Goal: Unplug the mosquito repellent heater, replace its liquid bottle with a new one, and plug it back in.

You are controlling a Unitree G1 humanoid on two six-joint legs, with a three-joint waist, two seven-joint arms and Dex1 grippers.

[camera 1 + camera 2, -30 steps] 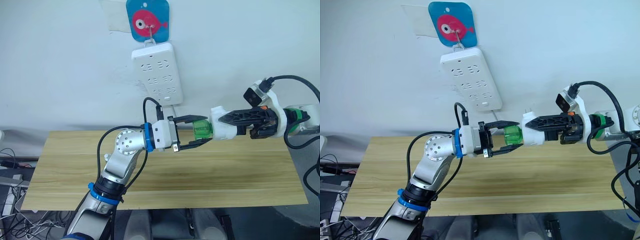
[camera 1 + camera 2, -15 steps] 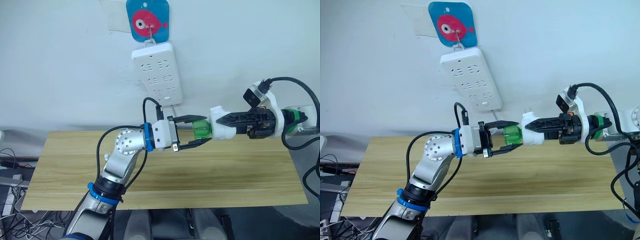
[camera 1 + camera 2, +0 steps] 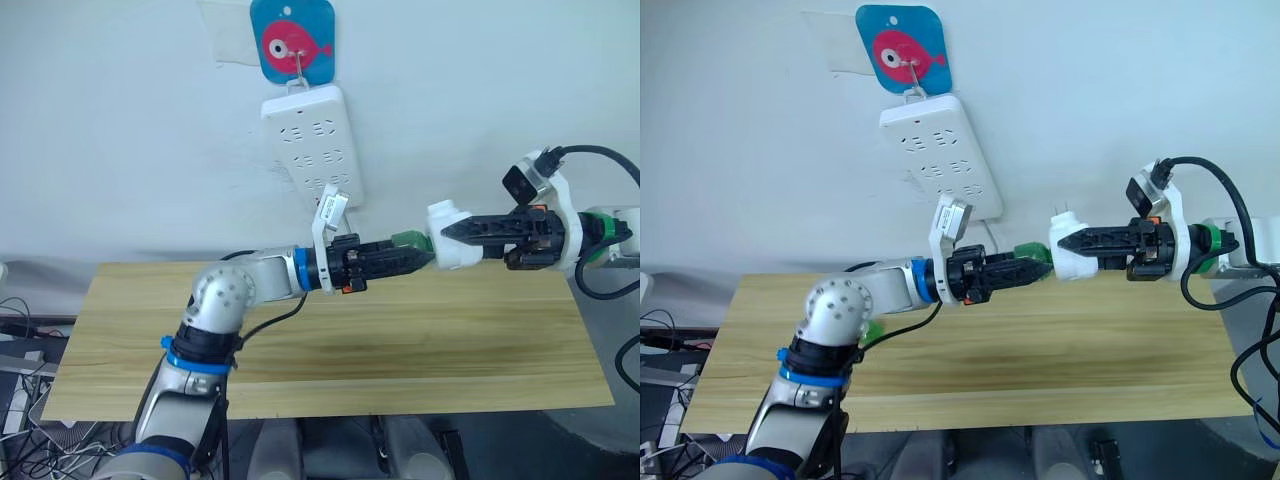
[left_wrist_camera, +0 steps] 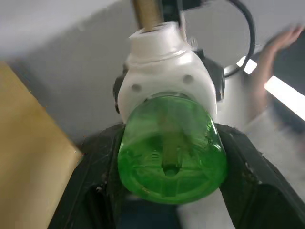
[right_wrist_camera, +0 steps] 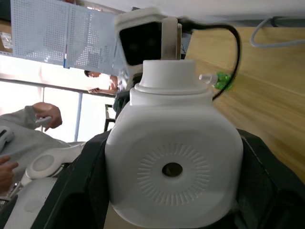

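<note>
Both arms are up over the wooden table (image 3: 420,340), right in front of the pale wall. The right gripper (image 3: 462,233) is clamped on the mosquito repellent heater (image 3: 447,236), held in the air below and to the right of the power strip (image 3: 308,143) hanging under a fish hook plate (image 3: 292,40). The left gripper (image 3: 408,259) has its fingers squeezed on the green bottle (image 4: 172,150), which sits in the heater. A person's hand (image 5: 45,114) shows past the heater.

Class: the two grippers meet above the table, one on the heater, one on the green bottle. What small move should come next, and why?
Probably the left gripper lets go of the green bottle. The right gripper grips the heater, unplugged from the power strip, with the bottle seated in it.
</note>
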